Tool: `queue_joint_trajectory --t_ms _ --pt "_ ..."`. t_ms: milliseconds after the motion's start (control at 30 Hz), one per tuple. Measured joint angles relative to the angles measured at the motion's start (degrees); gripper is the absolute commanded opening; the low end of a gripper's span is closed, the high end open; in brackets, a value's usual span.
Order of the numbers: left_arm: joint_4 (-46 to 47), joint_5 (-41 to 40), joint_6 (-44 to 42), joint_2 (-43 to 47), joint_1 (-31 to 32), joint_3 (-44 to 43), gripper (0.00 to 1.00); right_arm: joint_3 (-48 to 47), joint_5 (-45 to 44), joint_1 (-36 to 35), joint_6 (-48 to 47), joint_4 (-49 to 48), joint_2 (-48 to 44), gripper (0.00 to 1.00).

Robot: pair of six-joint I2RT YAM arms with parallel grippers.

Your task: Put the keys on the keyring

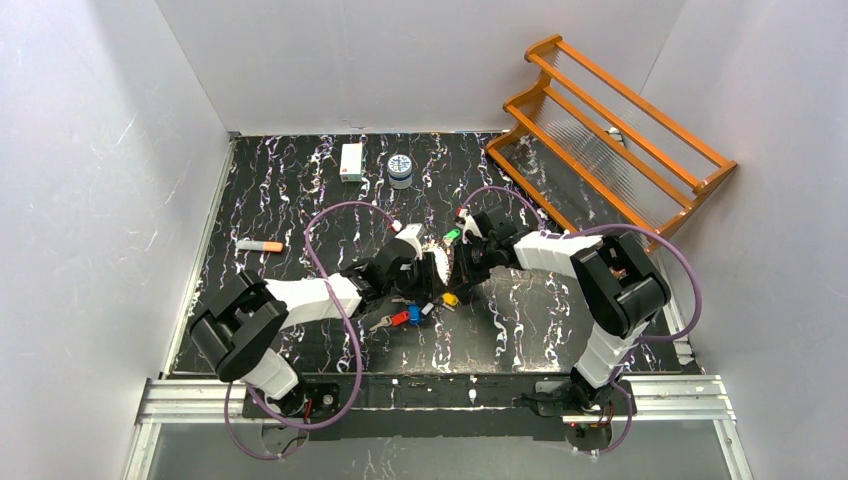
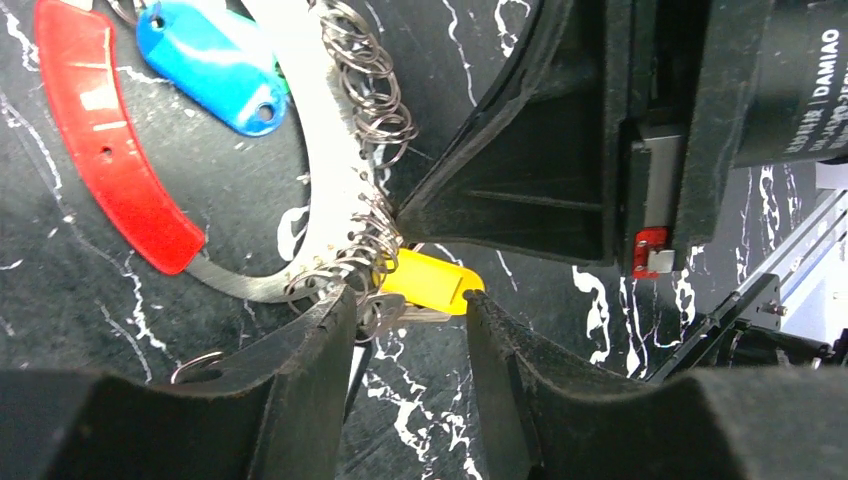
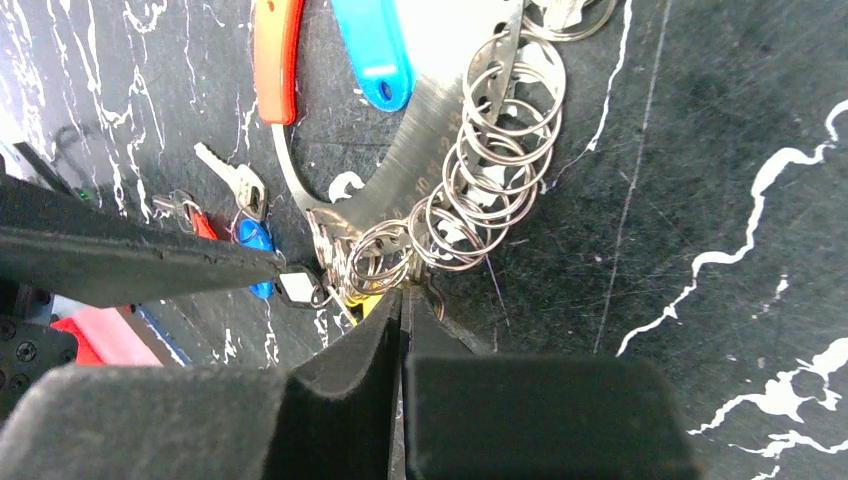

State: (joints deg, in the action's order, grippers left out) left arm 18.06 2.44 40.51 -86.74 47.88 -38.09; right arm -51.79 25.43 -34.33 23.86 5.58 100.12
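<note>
The left gripper (image 2: 408, 300) has its two fingers apart, and a yellow key cap (image 2: 428, 281) lies in the gap, its far end at the edge of one finger. The right gripper (image 3: 403, 296) has its fingers pressed together, with only a thin line between them. Its tip is at the small rings of the keyring (image 3: 440, 130), but I cannot tell if it pinches one. The two grippers meet tip to tip over the keyring, so there is almost no free room between them. The keyring lies flat on the black marbled table (image 3: 700, 150), near the middle. Just beside it are the keys (image 3: 232, 180), one bare silver, others with red and blue caps. Beyond the right gripper the table surface is bare. The orange wooden rack (image 1: 620, 130) stands well apart at the far right corner.
</note>
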Motion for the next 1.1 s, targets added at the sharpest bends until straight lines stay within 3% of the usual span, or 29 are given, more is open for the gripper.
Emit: queue_joint_trajectory --t_ms 567,933,1100 --pt "0.52 2.08 -0.48 -5.53 1.36 -2.49 0.25 -1.05 -0.7 0.0 -0.07 1.46 0.66 0.06" --pt "-4.02 -1.18 -0.44 3.63 1.6 4.74 0.24 -1.7 -2.27 0.0 -0.57 1.97 0.76 0.05" --pt "-6.51 -4.39 -0.42 8.59 1.6 5.79 0.24 -1.84 -2.82 -0.13 -1.4 2.29 0.57 0.12"
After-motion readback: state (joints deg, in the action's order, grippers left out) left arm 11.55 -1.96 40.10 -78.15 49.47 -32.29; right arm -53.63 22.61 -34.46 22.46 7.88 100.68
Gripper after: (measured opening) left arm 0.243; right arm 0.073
